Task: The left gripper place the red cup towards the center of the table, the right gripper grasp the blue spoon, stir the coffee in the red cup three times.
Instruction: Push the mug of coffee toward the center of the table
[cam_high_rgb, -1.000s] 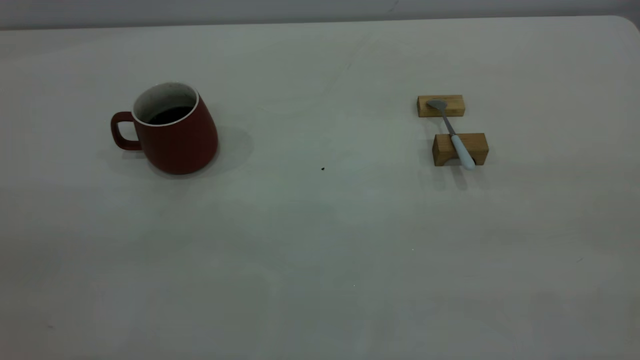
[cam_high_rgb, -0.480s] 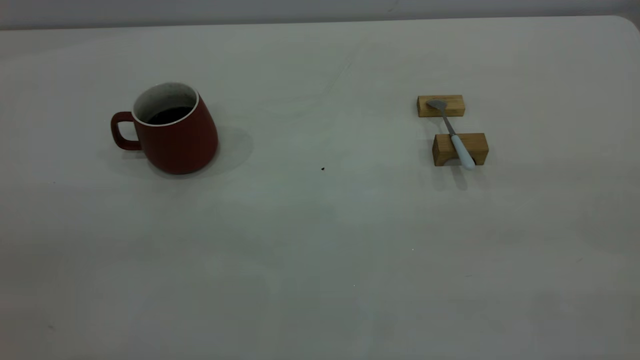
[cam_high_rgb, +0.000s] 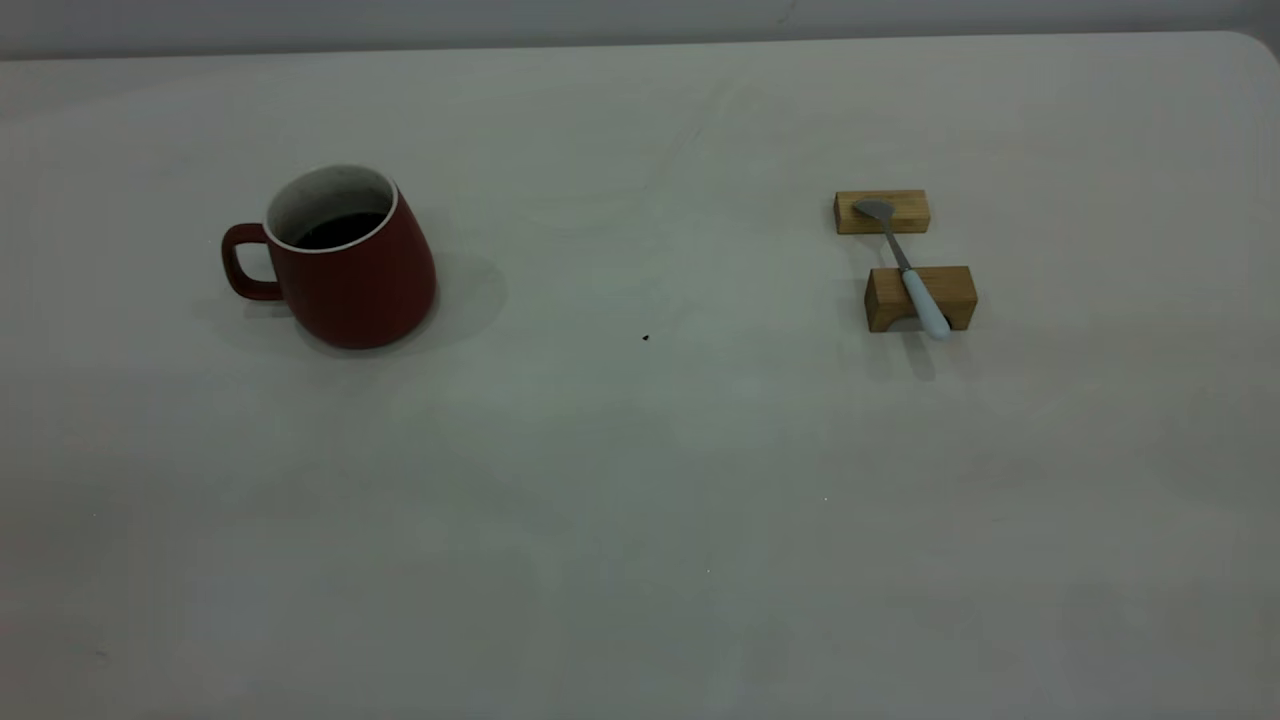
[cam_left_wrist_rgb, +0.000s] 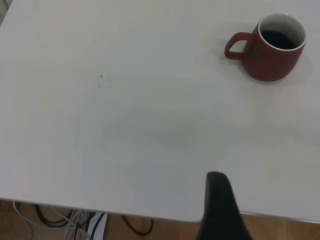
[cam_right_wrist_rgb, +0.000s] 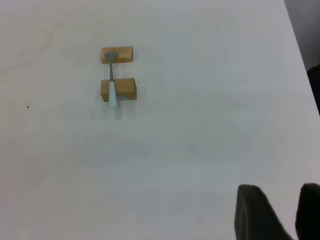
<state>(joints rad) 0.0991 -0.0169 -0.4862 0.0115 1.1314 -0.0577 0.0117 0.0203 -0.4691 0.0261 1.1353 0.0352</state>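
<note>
Nothing has started: the cup (cam_left_wrist_rgb: 272, 47) sits on the worktop (cam_high_rgb: 640, 480) well ahead of the left gripper (cam_left_wrist_rgb: 220, 210), whose jaws' opening I cannot tell. Right gripper (cam_right_wrist_rgb: 280, 212), jaws parted and empty, is far from the spoon (cam_right_wrist_rgb: 112, 90). Next, the left must reach the cup.

You will find no readable text, label, brand, number or sign in any view: the red cup (cam_high_rgb: 345, 270) at 9 o'clock on the bench (cam_high_rgb: 640, 480) is plain, and the blue spoon (cam_high_rgb: 910, 272) and its two wooden blocks (cam_high_rgb: 920, 298) at 3 o'clock carry no legible marking.
</note>
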